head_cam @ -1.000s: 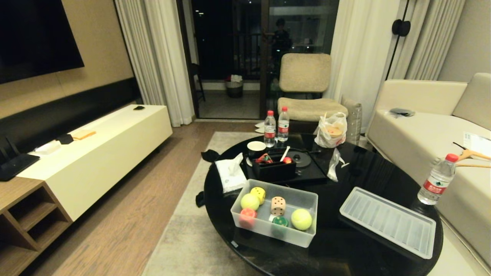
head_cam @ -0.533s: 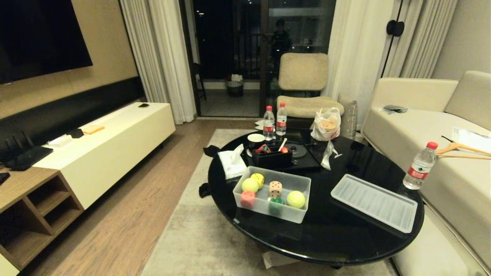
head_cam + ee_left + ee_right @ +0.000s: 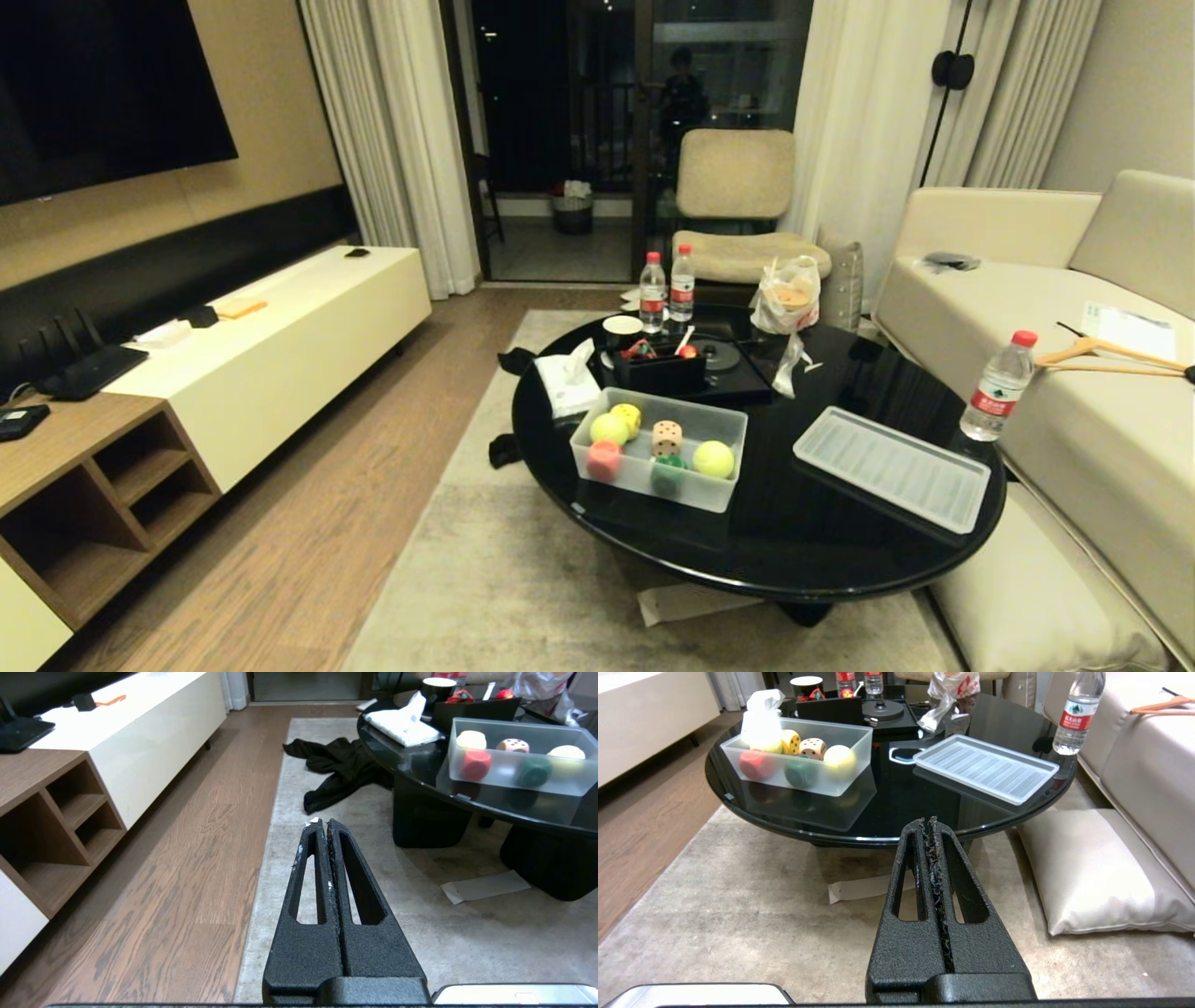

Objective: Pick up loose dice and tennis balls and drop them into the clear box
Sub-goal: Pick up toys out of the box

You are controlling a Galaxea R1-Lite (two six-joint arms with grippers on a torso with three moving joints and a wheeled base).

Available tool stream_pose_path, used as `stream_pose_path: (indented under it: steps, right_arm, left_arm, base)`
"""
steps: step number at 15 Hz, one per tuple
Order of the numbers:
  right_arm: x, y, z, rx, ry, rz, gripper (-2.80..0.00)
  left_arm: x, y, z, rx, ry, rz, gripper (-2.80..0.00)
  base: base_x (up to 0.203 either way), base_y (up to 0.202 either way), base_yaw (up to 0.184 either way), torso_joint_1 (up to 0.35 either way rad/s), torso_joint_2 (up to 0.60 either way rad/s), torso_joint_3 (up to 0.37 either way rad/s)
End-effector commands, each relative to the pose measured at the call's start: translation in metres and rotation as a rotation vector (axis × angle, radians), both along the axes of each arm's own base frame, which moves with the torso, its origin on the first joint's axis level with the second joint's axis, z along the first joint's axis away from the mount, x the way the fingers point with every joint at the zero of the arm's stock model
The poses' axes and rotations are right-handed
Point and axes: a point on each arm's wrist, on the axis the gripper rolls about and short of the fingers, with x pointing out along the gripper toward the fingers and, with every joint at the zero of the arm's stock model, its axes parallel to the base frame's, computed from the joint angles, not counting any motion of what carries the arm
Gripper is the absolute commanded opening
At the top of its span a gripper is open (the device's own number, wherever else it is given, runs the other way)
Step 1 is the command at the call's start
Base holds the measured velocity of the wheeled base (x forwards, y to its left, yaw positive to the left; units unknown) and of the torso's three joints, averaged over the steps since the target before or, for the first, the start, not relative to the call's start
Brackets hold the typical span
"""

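Observation:
The clear box (image 3: 653,485) stands open on the near left part of the round black table (image 3: 840,551). Inside it lie the tan dice (image 3: 667,437), two tennis balls (image 3: 609,428) (image 3: 713,458) and red, green and yellow spotted pieces. Its ribbed lid (image 3: 892,467) lies to the right of it. Neither arm shows in the head view. My left gripper (image 3: 321,822) is shut and empty, low over the rug to the table's left. My right gripper (image 3: 926,821) is also shut and empty, short of the table's near edge, facing the box (image 3: 817,781).
Behind the box are a tissue pack (image 3: 567,387), a black organiser (image 3: 658,371) and bottles. A water bottle (image 3: 995,387) stands at the table's right edge by the sofa (image 3: 1074,420). A cushion (image 3: 1092,868), paper (image 3: 864,887) and dark cloth (image 3: 341,770) lie on the floor.
The whole head view has drawn back: the table and box look smaller and farther, and more rug shows in front. Things on the table keep their places. Both grippers stay shut.

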Motion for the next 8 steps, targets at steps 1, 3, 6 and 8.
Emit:
stream_pose_path:
  steps: [1, 3, 6, 8]
  right_arm:
    - [0.0002, 0.0, -0.0001, 0.0, 0.002, 0.0, -2.8]
    - [0.0001, 0.0, 0.0, 0.0, 0.001, 0.0, -2.8]
    - [0.0002, 0.0, -0.0003, 0.0, 0.002, 0.002, -2.8]
    - [0.0002, 0.0, -0.0003, 0.0, 0.002, 0.001, -2.8]
  left_arm:
    - [0.0002, 0.0, -0.0004, 0.0, 0.003, 0.0, -2.8]
    - [0.0002, 0.0, -0.0004, 0.0, 0.003, 0.0, -2.8]
    - [0.0002, 0.0, -0.0004, 0.0, 0.003, 0.0, -2.8]
    - [0.0002, 0.0, -0.0004, 0.0, 0.003, 0.0, -2.8]
  base:
    - [0.0, 0.0, 0.0, 0.0, 0.0, 0.0]
    - [0.0, 0.0, 0.0, 0.0, 0.0, 0.0]
    - [0.0, 0.0, 0.0, 0.0, 0.0, 0.0]
    - [-0.002, 0.129, -0.004, 0.004, 0.0, -0.003]
